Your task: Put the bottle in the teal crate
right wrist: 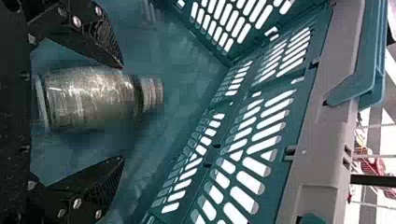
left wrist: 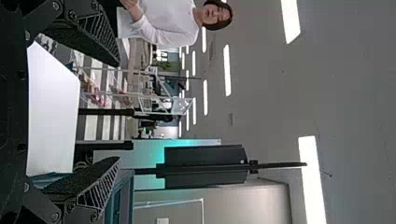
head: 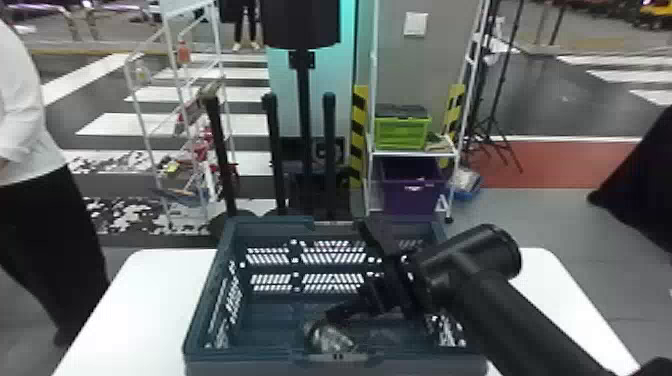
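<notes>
The right hand (head: pixel 345 315) is down inside the teal crate (head: pixel 322 359), with its arm reaching over the crate's right side. Its two fingers are spread wide and are not squeezing anything. The bottle (right wrist: pixel 93 98) is inside the crate too, between those two fingers. It sits closer to one finger than to the other, and its thin end points away from the palm. The bottle is near the crate's front wall. The left hand (left wrist: pixel 116 112) is outside the crate, with its fingers wide apart and nothing in them. The crate sits on the white surface (head: pixel 130 300). Past the crate, a green box (head: pixel 402 134) sits on a rack, above a purple box (head: pixel 412 197).
</notes>
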Tool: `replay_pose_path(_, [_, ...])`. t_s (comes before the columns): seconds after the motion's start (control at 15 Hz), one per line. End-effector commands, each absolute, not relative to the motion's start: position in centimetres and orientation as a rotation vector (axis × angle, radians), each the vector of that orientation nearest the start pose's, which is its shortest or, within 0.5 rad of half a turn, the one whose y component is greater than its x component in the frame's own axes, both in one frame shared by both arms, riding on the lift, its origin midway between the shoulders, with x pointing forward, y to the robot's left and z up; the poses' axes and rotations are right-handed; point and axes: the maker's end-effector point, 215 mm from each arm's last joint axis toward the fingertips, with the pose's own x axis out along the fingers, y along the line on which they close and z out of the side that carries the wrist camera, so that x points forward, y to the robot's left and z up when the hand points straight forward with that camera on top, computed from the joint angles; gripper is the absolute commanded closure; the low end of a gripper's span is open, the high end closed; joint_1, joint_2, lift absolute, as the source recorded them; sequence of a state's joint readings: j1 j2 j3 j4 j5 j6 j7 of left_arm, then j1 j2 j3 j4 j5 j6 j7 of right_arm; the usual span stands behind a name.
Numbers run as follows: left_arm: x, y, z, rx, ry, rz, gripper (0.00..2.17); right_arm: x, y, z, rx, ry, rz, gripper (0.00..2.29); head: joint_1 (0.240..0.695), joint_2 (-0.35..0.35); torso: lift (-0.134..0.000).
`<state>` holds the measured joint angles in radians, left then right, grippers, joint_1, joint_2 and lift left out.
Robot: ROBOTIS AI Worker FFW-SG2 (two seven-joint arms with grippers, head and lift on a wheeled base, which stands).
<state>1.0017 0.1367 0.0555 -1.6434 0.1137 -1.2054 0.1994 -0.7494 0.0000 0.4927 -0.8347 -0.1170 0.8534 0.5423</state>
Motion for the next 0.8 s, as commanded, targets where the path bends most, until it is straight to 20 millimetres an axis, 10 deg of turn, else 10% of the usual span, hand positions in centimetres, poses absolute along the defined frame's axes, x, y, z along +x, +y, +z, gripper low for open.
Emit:
replay_pose_path(0.0, [17.8,32.7,-33.2,0.024,-0.295,0.196,0.18,60.6,-0.8,-47.4,-0.117,0.925,0.755,0.14,0.499,0.000,0.000])
replay_pose_path(0.73, [17.2,32.7,-32.3,0.036,-0.309,0.187,0.18,53.9,2.1,-40.5,-0.161,0.956,0.728,0.12,0.499,0.000,0.000])
